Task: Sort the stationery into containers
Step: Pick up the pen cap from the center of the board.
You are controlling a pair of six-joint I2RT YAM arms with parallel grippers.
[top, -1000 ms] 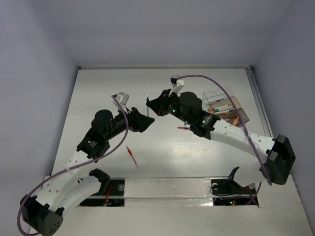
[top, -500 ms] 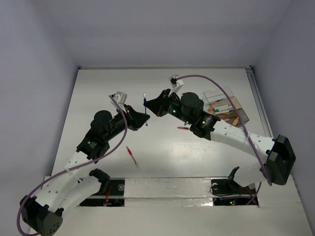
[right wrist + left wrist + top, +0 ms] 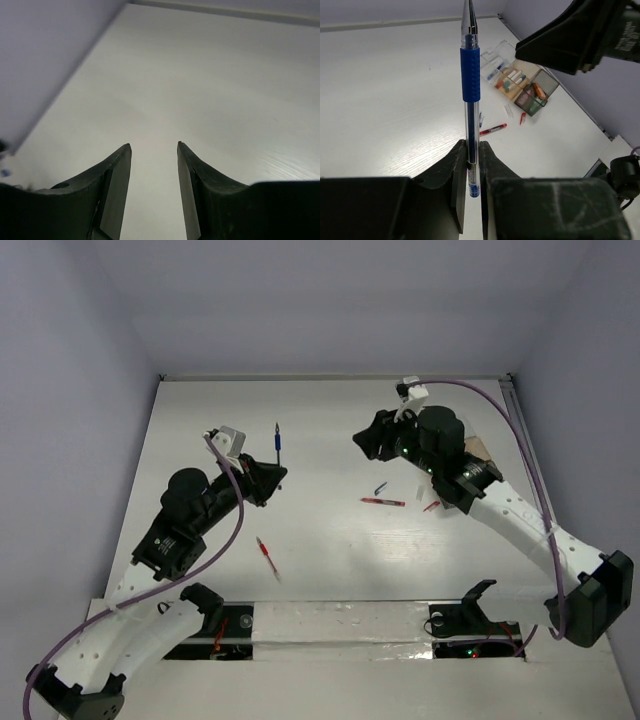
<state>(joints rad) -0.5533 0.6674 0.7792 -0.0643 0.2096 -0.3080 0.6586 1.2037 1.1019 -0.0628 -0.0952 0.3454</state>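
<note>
Left end effector tight on blue pen

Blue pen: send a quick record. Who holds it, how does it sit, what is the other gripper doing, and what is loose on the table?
holder: left gripper, shut on blue pen
pen pose: stands upright across the jaws, tip up, gripped near its back end
right gripper: open, empty, apart from the pen
loose: centre red pen; near red pen
box: on the table, several items inside
</note>
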